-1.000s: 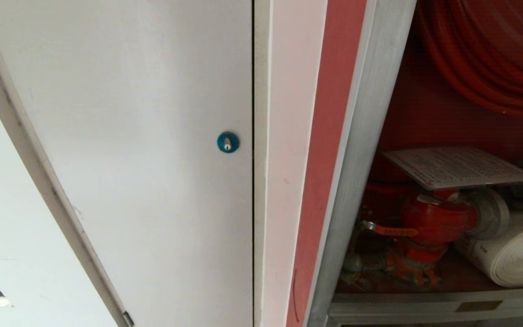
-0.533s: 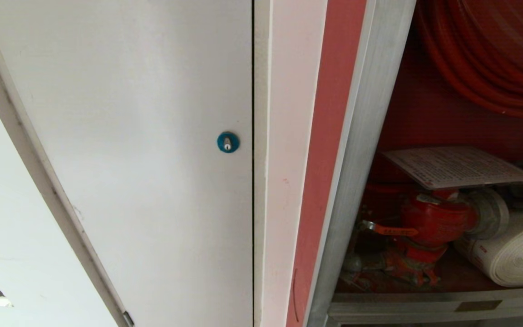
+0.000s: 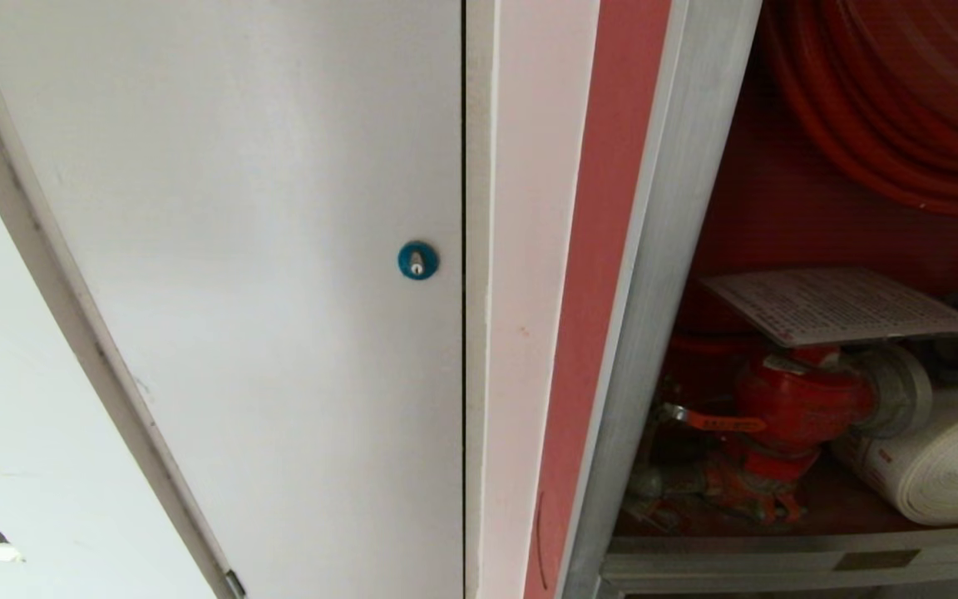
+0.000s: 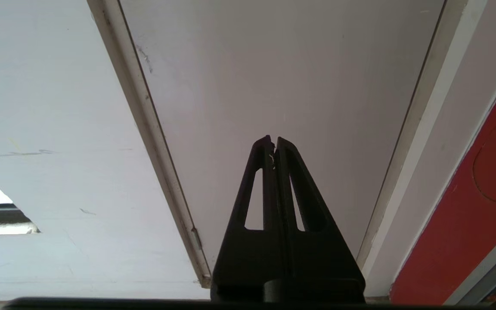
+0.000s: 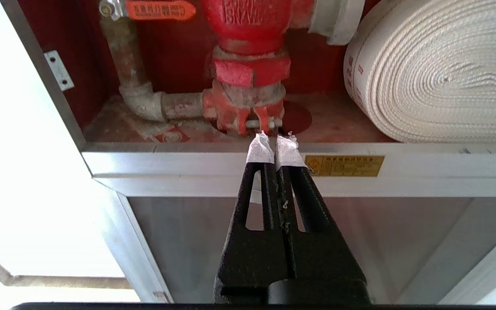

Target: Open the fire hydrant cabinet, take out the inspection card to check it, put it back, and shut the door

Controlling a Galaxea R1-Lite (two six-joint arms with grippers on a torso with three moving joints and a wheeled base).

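The fire hydrant cabinet (image 3: 662, 274) stands open at the right of the head view, red inside behind its silver frame. The inspection card (image 3: 837, 304) lies flat on top of the red valve (image 3: 795, 408), with the red hose reel (image 3: 903, 100) above and the white rolled hose (image 3: 945, 466) to its right. The cabinet's glass door is out of view. My right gripper (image 5: 274, 137) is shut and empty, its taped tips in front of the cabinet's lower frame rail (image 5: 187, 165), below the valve (image 5: 248, 51). My left gripper (image 4: 273, 140) is shut and empty, facing the white-grey panel (image 4: 274, 64).
A white-grey door (image 3: 263, 249) with a blue round lock (image 3: 417, 260) fills the left of the head view, next to a white and red strip (image 3: 579, 291). A brass label (image 5: 345, 165) sits on the frame rail. Below the rail is a pale recessed panel (image 5: 360, 241).
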